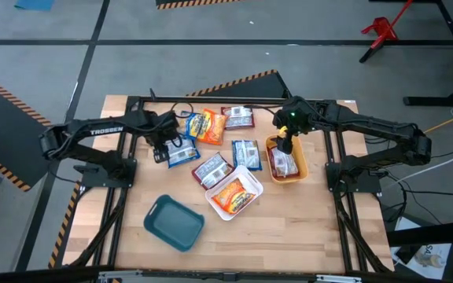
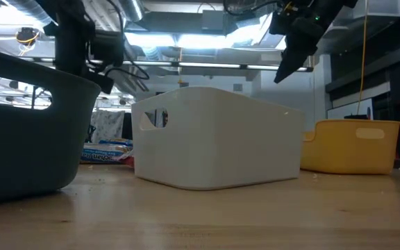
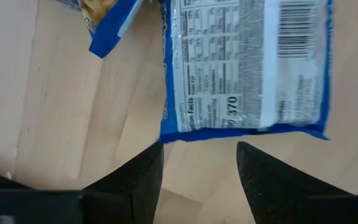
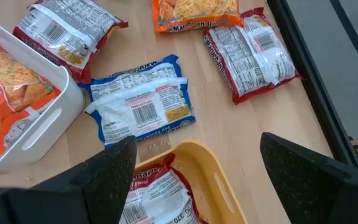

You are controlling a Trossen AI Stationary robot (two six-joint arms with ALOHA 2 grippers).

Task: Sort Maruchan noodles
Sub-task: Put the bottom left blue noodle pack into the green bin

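Note:
Several Maruchan noodle packets lie flat on the wooden table. A blue one point(image 1: 183, 155) lies face down, and its label side point(image 3: 247, 68) fills the left wrist view. My left gripper point(image 1: 163, 147) points down just beside it, fingers open point(image 3: 199, 162) at the packet's edge and apart from it. Two more blue packets point(image 1: 246, 152), an orange one point(image 1: 205, 126) and two dark red-and-silver ones point(image 1: 238, 118) point(image 1: 212, 169) lie around. My right gripper point(image 4: 197, 140) hangs open above the yellow-orange bin point(image 1: 297, 174), which holds a red packet point(image 4: 154, 199).
A white bin point(image 1: 252, 174) holding an orange packet point(image 1: 234, 196) stands at the table's middle. A teal bin point(image 1: 174, 222) stands toward the near left. Bare wood lies along the near edge and the near right. Black frame rails run along both sides.

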